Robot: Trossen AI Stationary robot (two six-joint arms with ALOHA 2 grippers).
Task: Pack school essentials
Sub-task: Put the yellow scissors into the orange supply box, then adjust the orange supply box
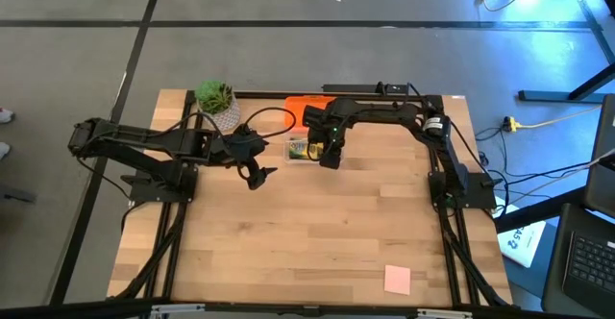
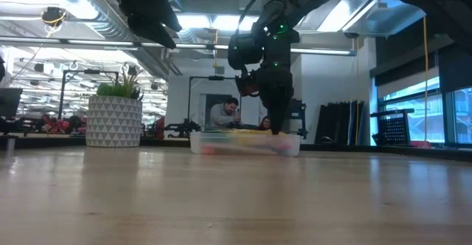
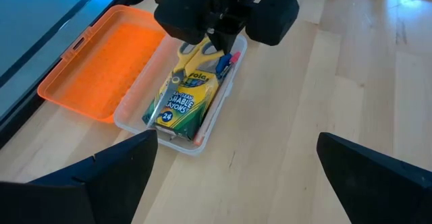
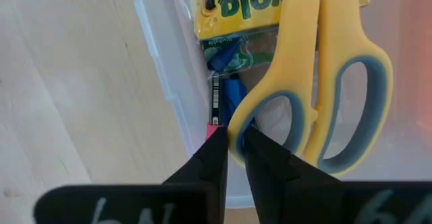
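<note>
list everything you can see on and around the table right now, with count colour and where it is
clear case: one, clear tub with its orange lid open flat beside it, far middle of the table
crayon box: one, green-yellow, lying in the case
scissors: one pair, yellow handles, on top of the crayon box in the case
red-tipped pencil: one, along the case wall
potted plant: one, green in a pale patterned pot, far left of the case
pink note pad: one, near right part of the table, far from the case
people: seated in the room behind
left tool: open, above bare wood left of the case
right tool: down in the case at a scissors handle, fingers narrowly apart
</note>
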